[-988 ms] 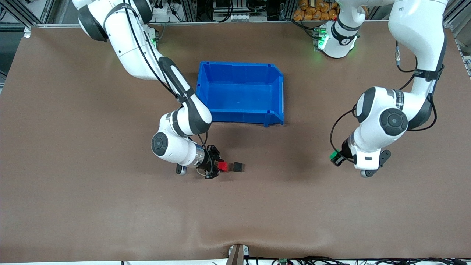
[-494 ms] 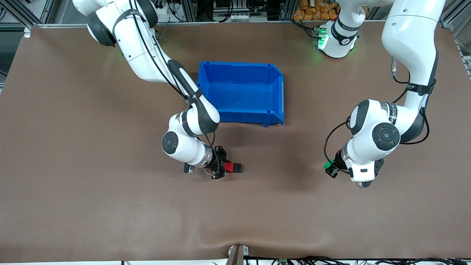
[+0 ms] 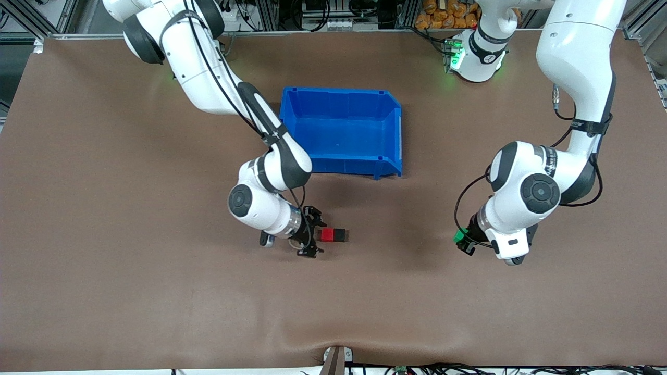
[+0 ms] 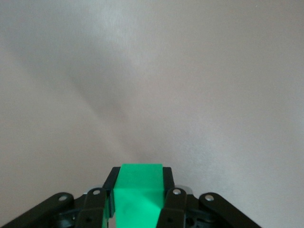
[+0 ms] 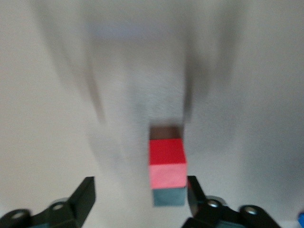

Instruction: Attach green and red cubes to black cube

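Plastic cubes and bin on a matt brown mat

The red cube (image 3: 327, 235) and green cube (image 4: 137, 194) look like smooth, plain plastic with a flat, even colour; the black cube (image 3: 340, 235) is matt. The blue bin (image 3: 392, 133) is moulded plastic with a slight sheen. The table (image 3: 130, 291) cover is dull brown, smooth, faintly rippled near the front edge. Arm shells are glossy white plastic with black joints.
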Controlling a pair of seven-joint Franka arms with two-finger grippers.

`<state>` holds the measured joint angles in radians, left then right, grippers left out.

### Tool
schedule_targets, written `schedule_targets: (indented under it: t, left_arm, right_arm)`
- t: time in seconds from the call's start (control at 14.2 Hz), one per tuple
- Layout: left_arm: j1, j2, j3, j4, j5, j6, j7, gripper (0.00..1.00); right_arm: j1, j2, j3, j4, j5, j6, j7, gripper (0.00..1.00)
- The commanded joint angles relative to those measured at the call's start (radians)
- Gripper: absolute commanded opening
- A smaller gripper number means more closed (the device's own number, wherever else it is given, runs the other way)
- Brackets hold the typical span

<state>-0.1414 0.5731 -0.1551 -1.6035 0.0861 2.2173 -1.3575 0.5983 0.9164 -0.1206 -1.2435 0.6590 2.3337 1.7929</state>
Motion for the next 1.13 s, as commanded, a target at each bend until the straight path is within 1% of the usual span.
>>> schedule_targets:
  t: [0.0, 0.07, 0.21, 0.35, 0.42, 0.49, 0.56, 0.64, 0.71, 0.78, 0.85, 0.92, 1.06]
  left_arm:
    - [-0.032, 0.047, 0.003, 0.053, 0.001, -0.024, -0.136, 0.00]
    - [-0.043, 0.068, 0.003, 0.069, 0.001, -0.024, -0.187, 0.00]
    - [-0.091, 0.105, 0.003, 0.112, 0.001, -0.024, -0.329, 0.00]
    - [-0.151, 0.139, 0.003, 0.146, 0.001, -0.022, -0.499, 0.00]
    - [-0.182, 0.166, 0.005, 0.178, 0.001, -0.021, -0.596, 0.00]
    - [-0.205, 0.200, 0.005, 0.219, 0.000, -0.021, -0.668, 0.00]
    - [-0.237, 0.237, 0.006, 0.258, 0.000, -0.019, -0.728, 0.00]
    - [-0.257, 0.264, 0.008, 0.292, 0.000, -0.018, -0.776, 0.00]
    - [-0.273, 0.284, 0.008, 0.316, 0.000, -0.016, -0.804, 0.00]
    - [-0.289, 0.292, 0.006, 0.326, 0.000, -0.014, -0.805, 0.00]
    - [-0.296, 0.298, 0.005, 0.326, 0.000, -0.011, -0.802, 0.00]
    - [-0.299, 0.307, 0.000, 0.329, 0.000, -0.011, -0.801, 0.00]
    - [-0.328, 0.343, 0.000, 0.349, 0.000, -0.001, -0.799, 0.00]
  right_arm:
    - [-0.090, -0.073, -0.071, 0.101, -0.038, -0.306, -0.001, 1.00]
    - [-0.121, -0.067, -0.117, 0.175, -0.044, -0.379, 0.002, 1.00]
    - [-0.150, -0.073, -0.197, 0.208, -0.047, -0.379, -0.032, 1.00]
    - [-0.146, -0.077, -0.336, 0.228, -0.053, -0.393, -0.233, 1.00]
    - [-0.149, -0.089, -0.379, 0.227, -0.053, -0.413, -0.345, 1.00]
    - [-0.158, -0.097, -0.407, 0.226, -0.053, -0.445, -0.483, 1.00]
    - [-0.178, -0.099, -0.424, 0.226, -0.046, -0.462, -0.632, 1.00]
    - [-0.199, -0.112, -0.429, 0.226, -0.044, -0.493, -0.721, 1.00]
    - [-0.228, -0.137, -0.430, 0.226, -0.048, -0.540, -0.748, 1.00]
    - [-0.286, -0.155, -0.420, 0.228, -0.044, -0.578, -0.794, 1.00]
    - [-0.329, -0.192, -0.413, 0.228, -0.047, -0.617, -0.887, 1.00]
    - [-0.360, -0.224, -0.412, 0.227, -0.055, -0.681, -1.002, 1.00]
    - [-0.423, -0.278, -0.406, 0.228, -0.111, -0.833, -1.177, 1.00]
